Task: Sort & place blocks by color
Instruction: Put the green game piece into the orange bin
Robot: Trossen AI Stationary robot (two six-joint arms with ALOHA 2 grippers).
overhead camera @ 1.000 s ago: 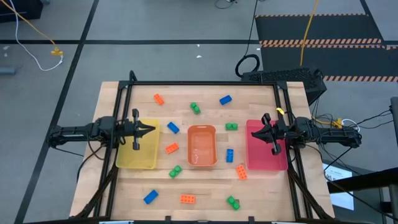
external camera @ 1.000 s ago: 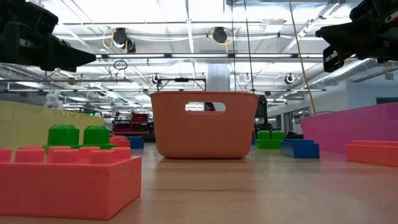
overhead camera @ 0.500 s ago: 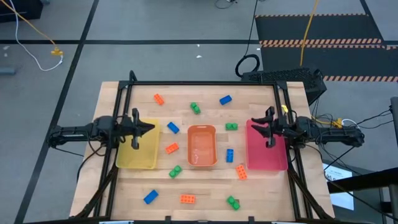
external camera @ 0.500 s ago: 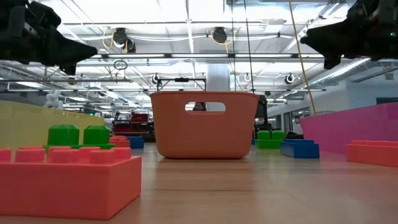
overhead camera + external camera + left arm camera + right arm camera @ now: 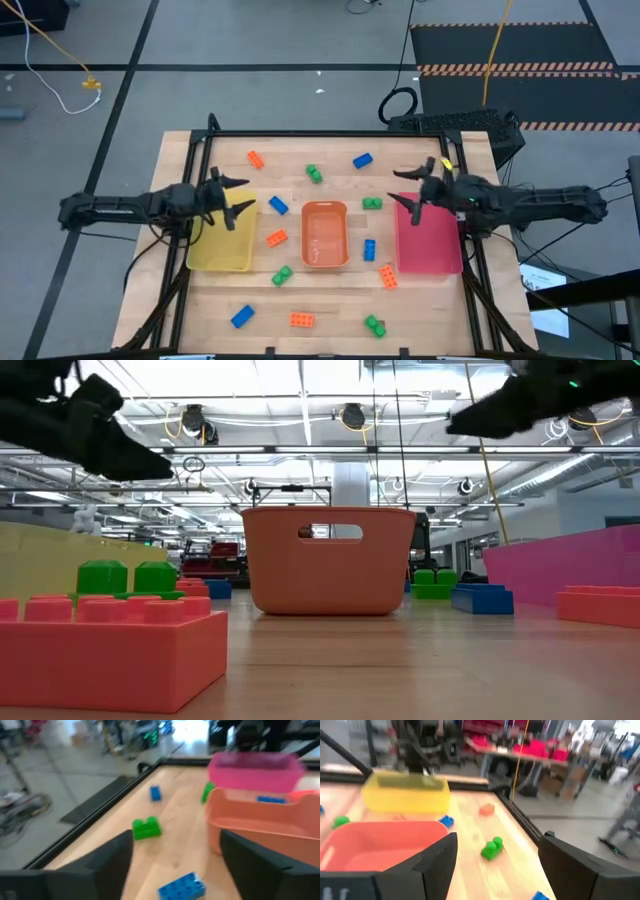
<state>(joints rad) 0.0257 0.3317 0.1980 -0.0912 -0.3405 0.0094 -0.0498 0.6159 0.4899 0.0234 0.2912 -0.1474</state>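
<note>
- High view: the blocks lie scattered on the wooden table [image 5: 420, 295] around three trays, and none sits in a tray.
- Yellow tray [image 5: 221, 248] is at the left, orange tray [image 5: 324, 236] in the middle, pink tray [image 5: 428, 245] at the right; each has its long axis running from the near edge to the far edge.
- Left gripper [image 5: 238, 196] hangs over the yellow tray's far end, fingers spread apart, holding nothing.
- Right gripper [image 5: 408, 189] hangs over the pink tray's far left corner, fingers spread apart, holding nothing.
- Blue block [image 5: 369, 249] just right of the orange tray lies lengthwise, parallel to that tray.
- Blue block [image 5: 278, 205] between yellow and orange trays lies diagonally.
- Orange block [image 5: 301, 320] near the front edge lies crosswise.
- Orange block [image 5: 255, 159] at the far left is angled.
</note>
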